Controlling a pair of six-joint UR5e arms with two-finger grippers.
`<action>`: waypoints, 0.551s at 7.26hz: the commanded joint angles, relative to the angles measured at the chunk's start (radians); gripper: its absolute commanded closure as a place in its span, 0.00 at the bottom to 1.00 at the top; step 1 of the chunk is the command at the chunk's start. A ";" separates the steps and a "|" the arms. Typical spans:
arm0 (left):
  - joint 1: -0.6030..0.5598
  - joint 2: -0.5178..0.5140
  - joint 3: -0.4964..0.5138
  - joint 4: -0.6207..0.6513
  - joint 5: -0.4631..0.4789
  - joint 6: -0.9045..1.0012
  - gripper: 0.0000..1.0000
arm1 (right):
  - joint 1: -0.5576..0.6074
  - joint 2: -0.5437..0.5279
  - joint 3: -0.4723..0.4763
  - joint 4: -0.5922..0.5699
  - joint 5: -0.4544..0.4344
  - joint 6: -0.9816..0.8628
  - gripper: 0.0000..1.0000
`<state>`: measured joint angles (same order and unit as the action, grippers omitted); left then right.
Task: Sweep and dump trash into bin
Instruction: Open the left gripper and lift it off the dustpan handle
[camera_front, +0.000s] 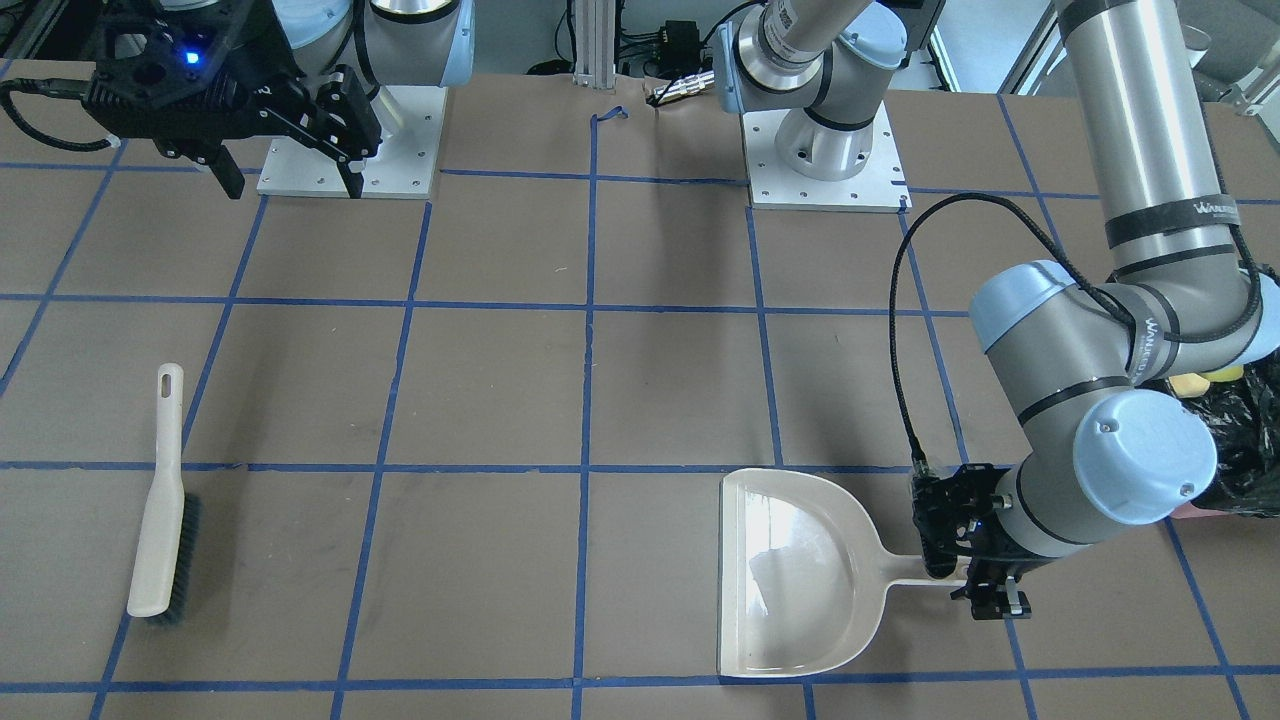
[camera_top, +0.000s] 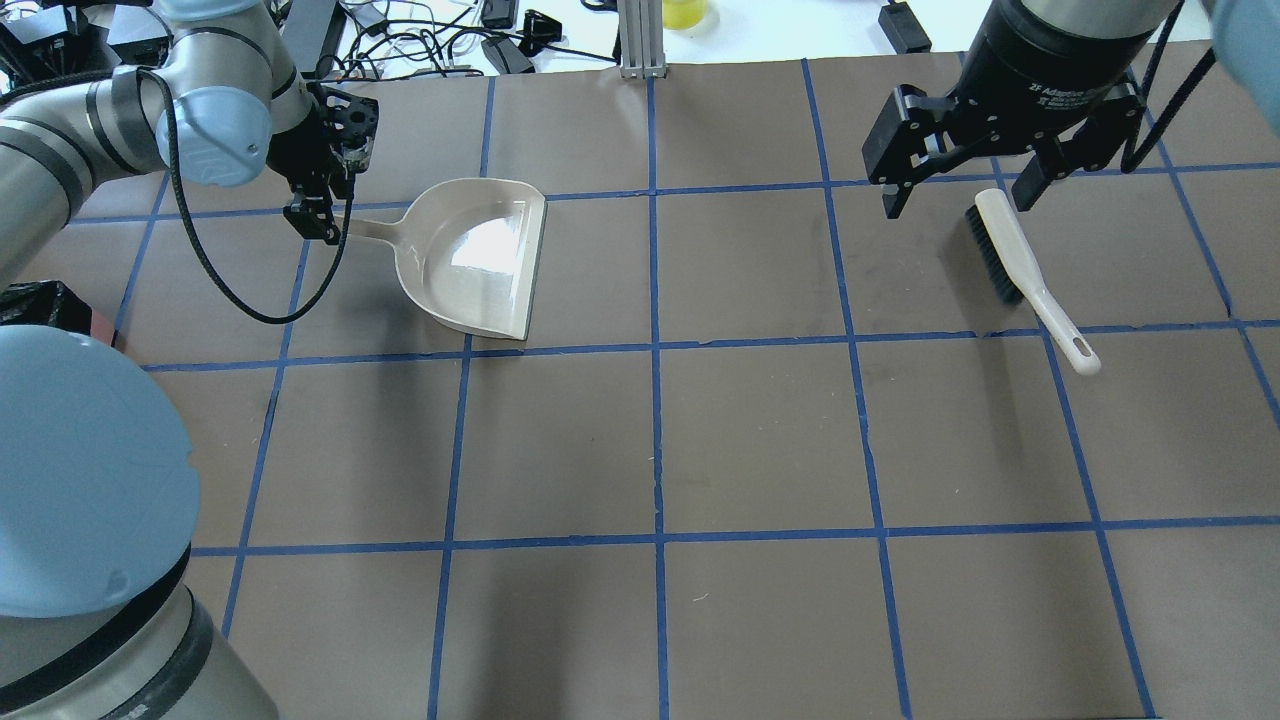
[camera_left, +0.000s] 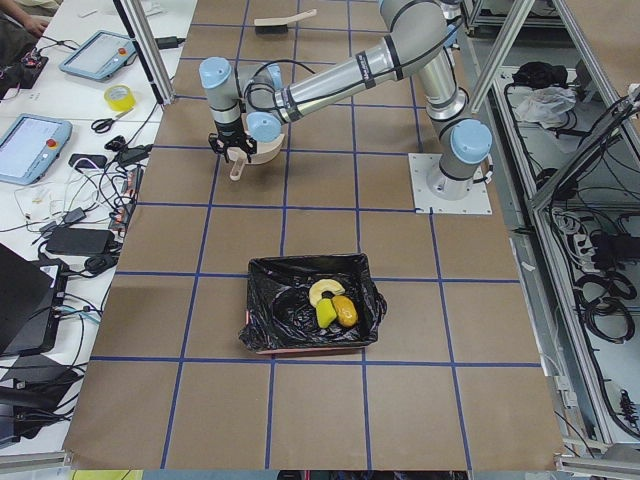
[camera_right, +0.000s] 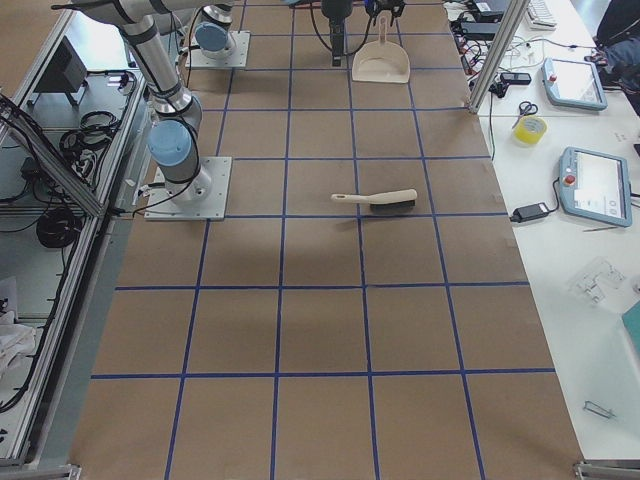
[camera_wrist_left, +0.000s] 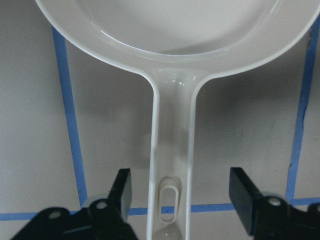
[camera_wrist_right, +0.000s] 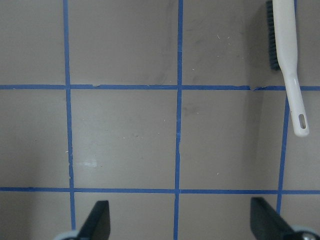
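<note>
The trash lies inside the bin (camera_left: 268, 322), a pink-sided box lined with a black bag: a pale crescent (camera_left: 325, 291), a yellow-green sponge (camera_left: 326, 314) and a golden-brown lump (camera_left: 346, 311). The beige dustpan (camera_front: 800, 580) lies empty on the table. My left gripper (camera_front: 965, 575) is open, its fingers (camera_wrist_left: 122, 187) above the dustpan handle (camera_wrist_left: 172, 150), not yet around it. My right gripper (camera_top: 957, 200) is open and empty, held high above the table; the wrist view shows the brush (camera_wrist_right: 287, 50) below it, off to one side.
The brush (camera_front: 160, 510) lies flat on the table, far from the dustpan. The bin's edge shows at the right of the front-facing view (camera_front: 1240, 440), partly behind my left arm. Operators' tablets, tape and cables lie on a side table (camera_left: 60, 130).
</note>
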<state>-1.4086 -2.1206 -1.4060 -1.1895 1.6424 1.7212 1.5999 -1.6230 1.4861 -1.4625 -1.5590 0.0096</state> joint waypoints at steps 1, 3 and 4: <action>-0.041 0.054 0.021 -0.066 -0.031 -0.089 0.26 | 0.000 0.000 0.000 0.001 -0.001 -0.002 0.00; -0.084 0.131 0.076 -0.209 -0.046 -0.213 0.26 | 0.000 0.000 0.002 0.001 0.000 -0.002 0.00; -0.105 0.177 0.068 -0.247 -0.046 -0.230 0.26 | 0.000 0.000 0.003 0.001 0.000 -0.002 0.00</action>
<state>-1.4867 -1.9989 -1.3442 -1.3724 1.6001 1.5333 1.6000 -1.6230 1.4879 -1.4619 -1.5587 0.0077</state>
